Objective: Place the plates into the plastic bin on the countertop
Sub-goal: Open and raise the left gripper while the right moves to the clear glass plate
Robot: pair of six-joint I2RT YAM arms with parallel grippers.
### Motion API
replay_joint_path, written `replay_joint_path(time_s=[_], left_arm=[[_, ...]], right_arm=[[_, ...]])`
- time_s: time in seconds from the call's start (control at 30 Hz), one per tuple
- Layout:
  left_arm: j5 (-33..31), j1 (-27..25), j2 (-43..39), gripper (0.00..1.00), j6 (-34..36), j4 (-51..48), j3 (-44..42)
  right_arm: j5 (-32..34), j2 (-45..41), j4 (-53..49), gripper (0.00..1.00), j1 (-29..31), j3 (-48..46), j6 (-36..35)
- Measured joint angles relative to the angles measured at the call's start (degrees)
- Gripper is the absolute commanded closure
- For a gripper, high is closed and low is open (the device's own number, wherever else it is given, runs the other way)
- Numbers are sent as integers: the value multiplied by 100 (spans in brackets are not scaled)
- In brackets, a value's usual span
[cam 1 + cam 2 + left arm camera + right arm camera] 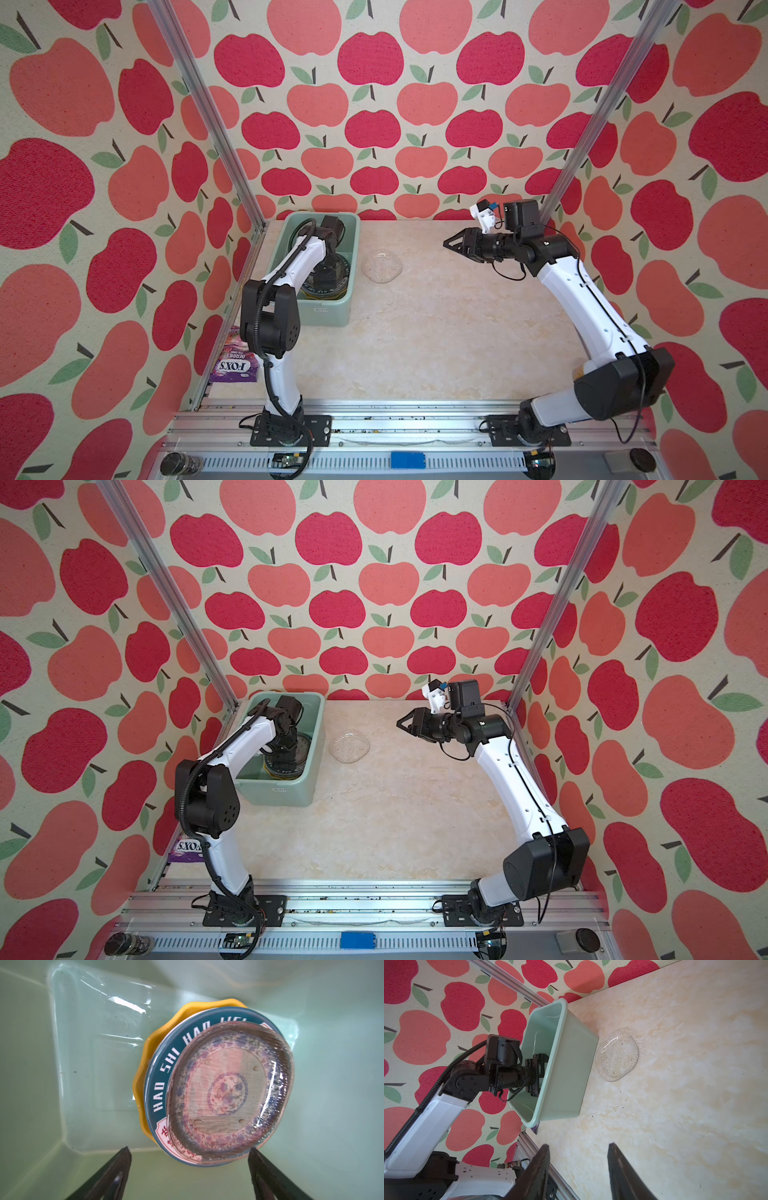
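**Top views.** The pale mint-green rectangular plastic bin (328, 313) stands on the beige marble-patterned counter (436, 332). The white left arm (291, 266) reaches down into it. A clear oval glass plate (382, 266) lies flat just beside the bin's outer wall, well ahead of the right fingers (457, 245), which hover above the counter.

**Left wrist view.** The left fingers (116, 1167) are spread wide and hold nothing. Just ahead of the tips is a stack:
- a yellow scalloped plate (141, 1076) at the bottom
- a white plate with a teal lettered rim (160, 1084)
- an amber-tinted glass plate (228, 1093) on top, with a patterned plate showing through it

The stack is offset, and its near rim almost meets one fingertip. Risk: a crooked lift clips that rim and the glass slides. The bin walls are close, so the free room is probably straight up.

**Right wrist view.** The right fingers are partly open and empty. The clear plate has a thin rim and sits close to the bin wall. Risk: the tips scrape the counter or shove the plate into the wall. The bare counter between fingers and plate gives room to approach.
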Motion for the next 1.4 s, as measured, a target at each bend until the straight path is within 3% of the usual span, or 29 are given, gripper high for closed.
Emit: replay_joint_path(time_s=[0.27, 0.4, 0.47, 0.63, 0.7, 0.87, 0.97, 1.17, 1.4], left_arm=[[-2, 76, -903, 1, 614, -164, 22], [11, 264, -1377, 1, 1709, 144, 15], [79, 348, -1591, 1, 2389, 470, -44], [402, 361, -2140, 1, 4704, 1447, -415], [603, 212, -2293, 1, 5928, 1801, -498], [1287, -525, -2398, 1, 8760, 2181, -507], [1661, -962, -2411, 1, 9956, 2225, -597], [2131, -1161, -2459, 1, 11151, 2275, -872], [2352, -1145, -2535, 1, 11722, 2273, -949]], right_arm=[[734, 319, -551, 27, 155, 380, -136], [1115, 730, -848, 9, 334, 822, -216], [1316, 942, -990, 6, 428, 1045, -262], [1657, 1488, -1169, 8, 564, 1473, -278], [1722, 1749, -1191, 10, 581, 1609, -258], [1733, 2516, -1209, 15, 619, 2028, -118], [1707, 2986, -1187, 19, 688, 2253, 44], [1532, 3773, -1023, 24, 807, 2597, 382], [1327, 4385, -721, 32, 841, 2695, 763]])
